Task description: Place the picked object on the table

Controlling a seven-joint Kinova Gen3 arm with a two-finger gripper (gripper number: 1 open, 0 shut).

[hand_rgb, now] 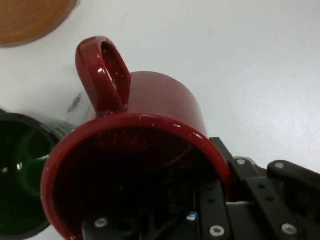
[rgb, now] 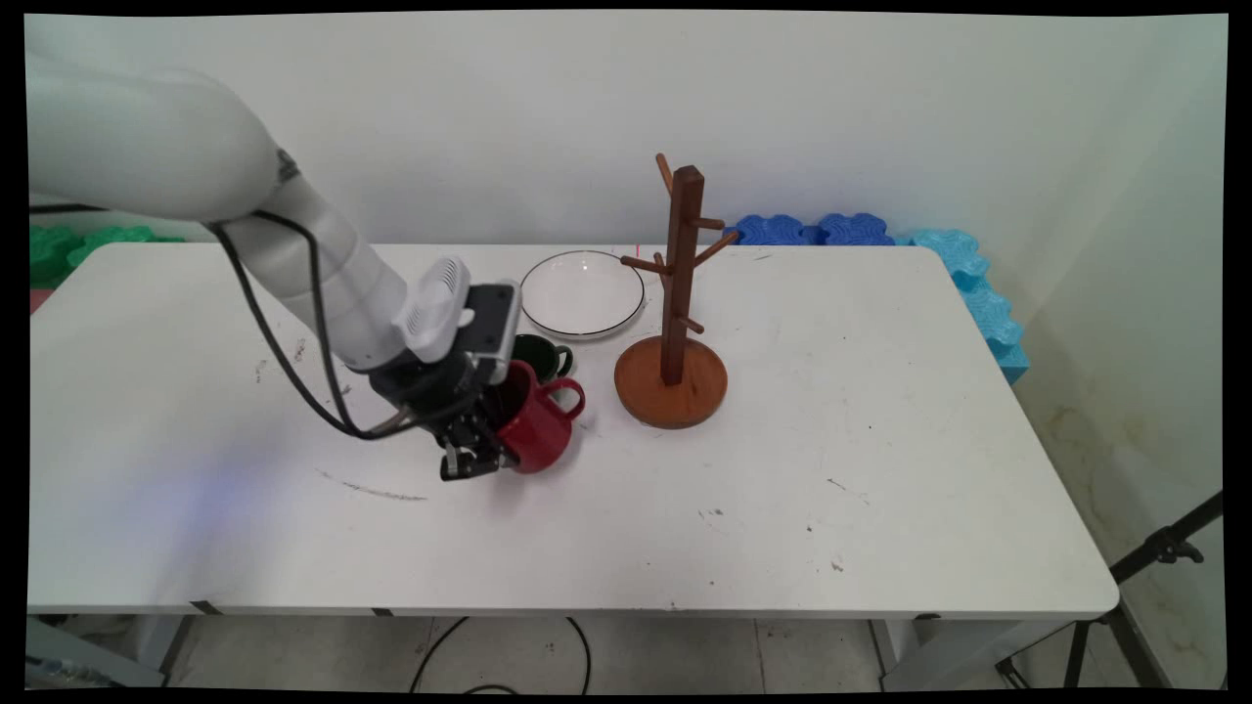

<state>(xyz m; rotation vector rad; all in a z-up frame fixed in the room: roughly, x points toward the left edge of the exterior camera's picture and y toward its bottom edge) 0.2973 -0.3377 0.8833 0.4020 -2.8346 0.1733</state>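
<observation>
Red mug (rgb: 536,422) tilting in the gripper (rgb: 476,452), clamped by its rim wall.
Hanging just off the white table (rgb: 880,469), mouth toward the hand, handle pointing at the wooden mug tree (rgb: 677,323); brushing past a green mug (rgb: 541,356) behind it.

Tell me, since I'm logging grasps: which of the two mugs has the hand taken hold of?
The red mug: the hand grips its rim, one finger inside. The dark green mug stands free behind it.

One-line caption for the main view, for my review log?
Hand grips the tilted red mug by its rim, beside a green mug, plate and wooden mug tree.
</observation>
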